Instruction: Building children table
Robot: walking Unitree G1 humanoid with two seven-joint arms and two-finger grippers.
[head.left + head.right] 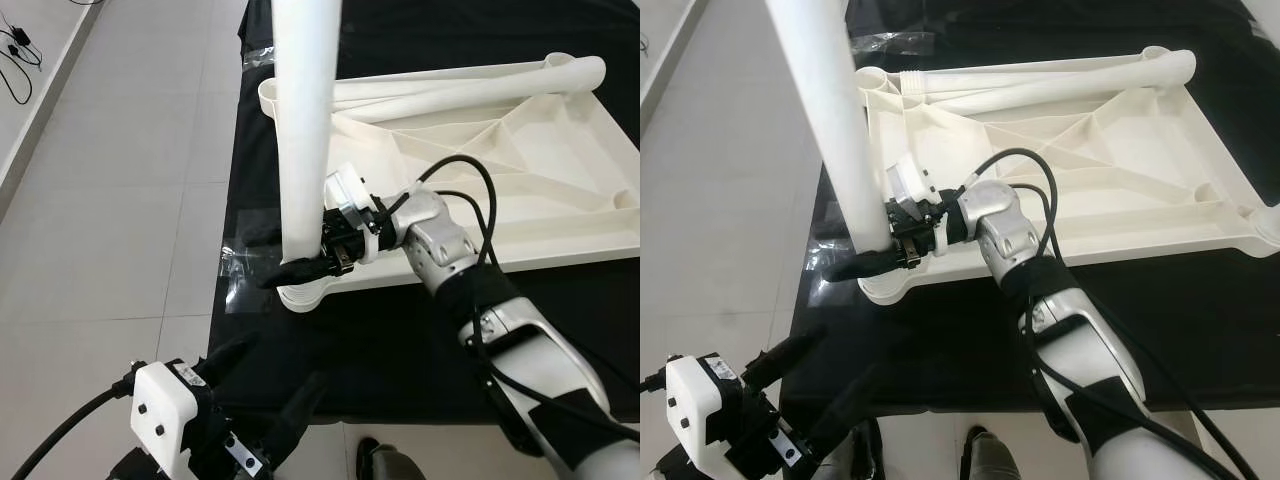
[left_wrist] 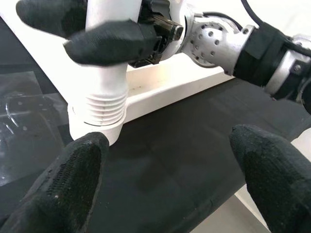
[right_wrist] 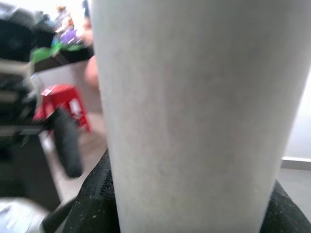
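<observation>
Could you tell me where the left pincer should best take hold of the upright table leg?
Probably the smooth shaft of the table leg, above the right pincer, approached from the robot's left. The threaded end sits in the tabletop's corner socket; the left pincer is open.

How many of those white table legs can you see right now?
3. One upright leg stands in the tabletop's near corner socket, gripped by the right claw. Two loose legs lie side by side along its far edge. More may be hidden.
</observation>
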